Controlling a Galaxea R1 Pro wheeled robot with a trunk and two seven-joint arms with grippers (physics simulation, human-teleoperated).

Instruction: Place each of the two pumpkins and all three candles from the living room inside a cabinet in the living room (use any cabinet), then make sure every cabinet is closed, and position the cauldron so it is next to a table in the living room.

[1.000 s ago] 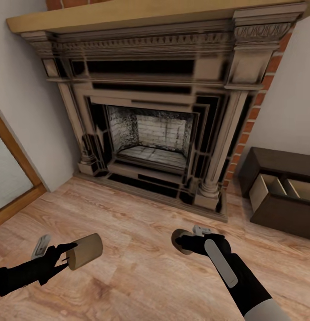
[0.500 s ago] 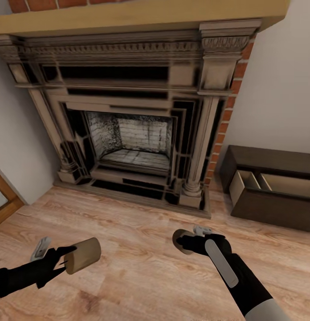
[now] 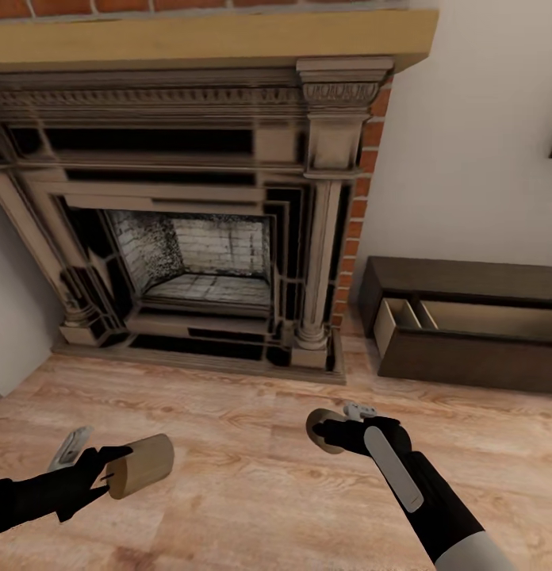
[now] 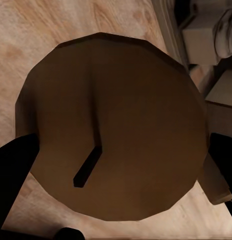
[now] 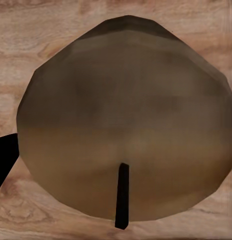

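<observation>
Even, soft ambient light with no visible source; the wooden floor (image 3: 252, 476) carries almost no cast shadows. Fireplace (image 3: 189, 222) textures look smeared and blocky. Both wrist views are dim and soft at close range.

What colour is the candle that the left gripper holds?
Tan-brown, with a dark wick. The candle in the left gripper shows best in the left wrist view.

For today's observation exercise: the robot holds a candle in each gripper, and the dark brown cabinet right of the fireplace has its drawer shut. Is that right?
Not quite. The cabinet beside the fireplace has its drawer pulled open, showing light compartments inside; the head view shows this. The rest holds: the left gripper grips one candle and the right gripper grips another candle.
</observation>
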